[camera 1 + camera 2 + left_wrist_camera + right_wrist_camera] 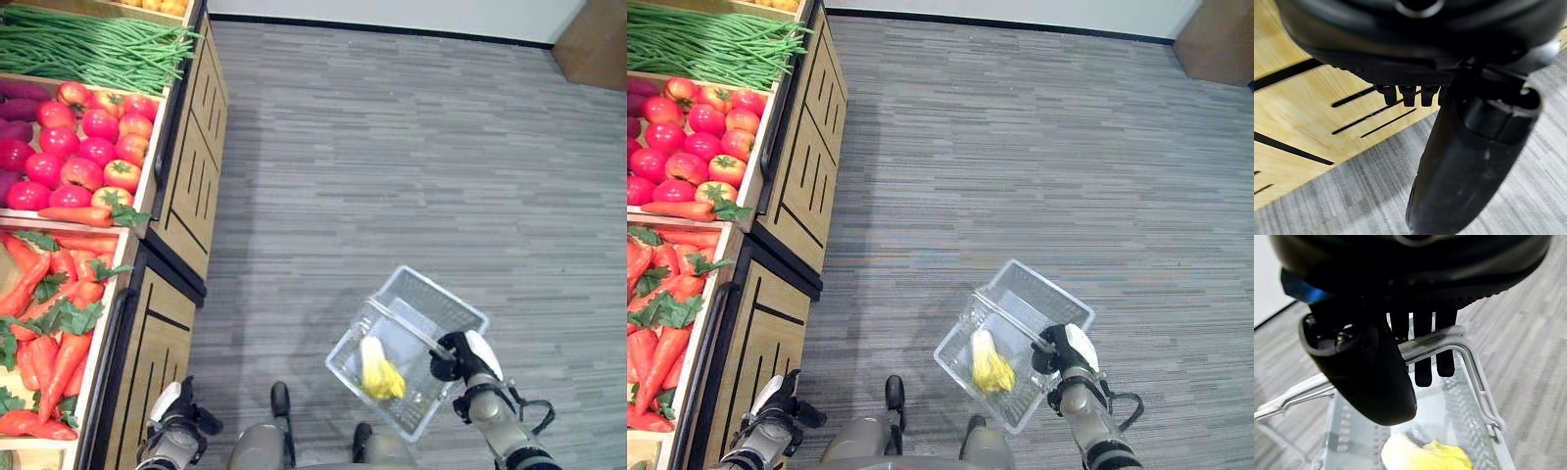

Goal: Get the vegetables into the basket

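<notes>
Basket (408, 348) hangs over the grey floor (392, 147) at about 5 o'clock in the left eye view, a yellow vegetable (380, 372) lying inside, and the right hand (460, 356) is on its handle (409, 327), while carrots (49, 323), tomatoes (88, 147) and green beans (88, 44) sit in the stand (181, 196) from 8 to 11 o'clock. Left wrist view has the left hand (1420, 58) by the stand's wooden front, fingers spread and holding nothing. Right wrist view shows the right hand's fingers (1422, 345) hooked round the handle, the vegetable at 6 o'clock.
</notes>
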